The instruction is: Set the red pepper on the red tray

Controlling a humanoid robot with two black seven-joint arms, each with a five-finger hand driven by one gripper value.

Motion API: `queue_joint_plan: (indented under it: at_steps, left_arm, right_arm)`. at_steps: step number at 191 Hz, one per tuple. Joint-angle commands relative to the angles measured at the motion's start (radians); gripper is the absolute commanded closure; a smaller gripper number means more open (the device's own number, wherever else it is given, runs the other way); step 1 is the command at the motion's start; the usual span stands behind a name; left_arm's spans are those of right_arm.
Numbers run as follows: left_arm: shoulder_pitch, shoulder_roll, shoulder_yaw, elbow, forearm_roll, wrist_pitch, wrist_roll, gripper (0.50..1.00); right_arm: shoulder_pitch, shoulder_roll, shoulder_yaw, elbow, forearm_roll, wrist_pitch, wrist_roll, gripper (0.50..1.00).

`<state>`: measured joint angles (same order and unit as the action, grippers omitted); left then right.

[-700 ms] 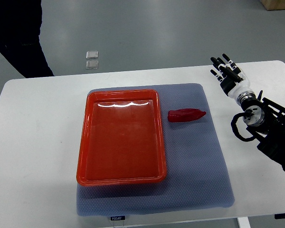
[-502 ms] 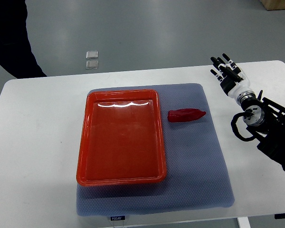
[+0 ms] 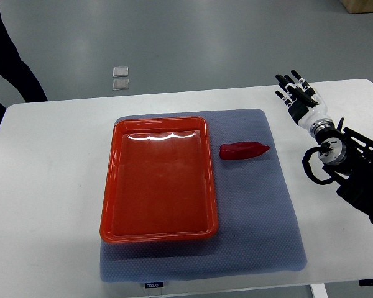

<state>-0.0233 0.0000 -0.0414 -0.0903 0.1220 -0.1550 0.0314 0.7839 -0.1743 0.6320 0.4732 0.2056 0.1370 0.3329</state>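
- Looking down on the desk (image 3: 50, 186), you see the red pepper (image 3: 244, 150) lying on the grey mat (image 3: 261, 217), just beside the right rim of the red tray (image 3: 158, 180), not touching it.
- The tray sits on the mat's left part, with nothing in it.
- Your right hand (image 3: 296, 93) hovers over the desk's far right, fingers spread, holding nothing, well apart from the pepper.
- A person's dark leg (image 3: 15, 62) shows at the upper left, on the floor (image 3: 205, 37).
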Motion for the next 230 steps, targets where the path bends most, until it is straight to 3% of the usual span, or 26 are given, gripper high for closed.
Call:
queue_joint_plan:
  at_steps: [1, 140, 230]
  left_arm:
    - [-0.001, 0.000, 0.000, 0.000, -0.001, 0.000, 0.001, 0.500]
    - [-0.009, 0.000, -0.008, 0.000, -0.001, 0.000, -0.001, 0.500]
    - [-0.009, 0.000, -0.006, 0.000, -0.001, 0.000, -0.001, 0.500]
  right_arm:
    - [0.000, 0.001, 0.002, 0.001, 0.000, 0.000, 0.000, 0.587]
    - [0.014, -0.001, -0.002, 0.002, -0.008, -0.028, 0.000, 0.587]
    - [0.066, -0.071, -0.025, 0.025, -0.026, -0.138, -0.003, 0.589]
